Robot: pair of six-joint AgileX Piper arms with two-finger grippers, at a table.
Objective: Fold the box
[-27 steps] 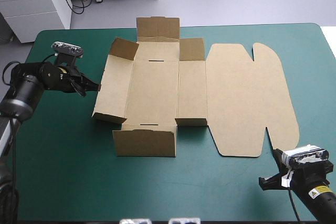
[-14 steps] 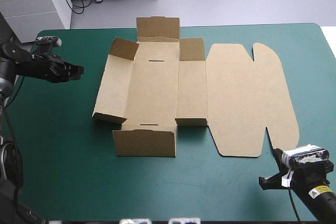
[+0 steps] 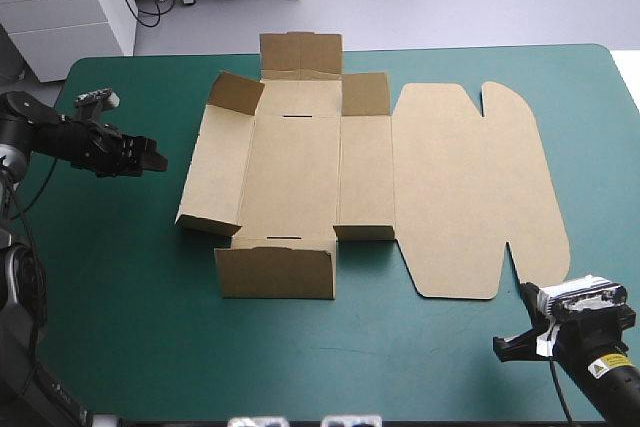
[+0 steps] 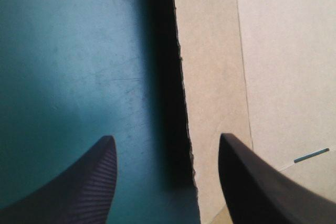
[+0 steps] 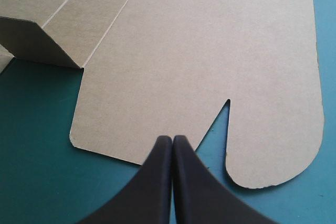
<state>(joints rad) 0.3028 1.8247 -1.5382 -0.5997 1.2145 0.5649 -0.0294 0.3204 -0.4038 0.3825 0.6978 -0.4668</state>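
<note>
the brown box lay mid-table on the teal-green cover, its left wall and near flap half raised and its lid flat out to the right; it looked light and stiff, likely to bend only at its creases and to skid if shoved, so the left wall's free edge seemed the place to grip. the left gripper hung spread just left of that wall, not touching, while the right gripper sat pressed together by the lid's near edge. bare cover lay wide to the left and near, though the far tabs reached close to the far edge.
</note>
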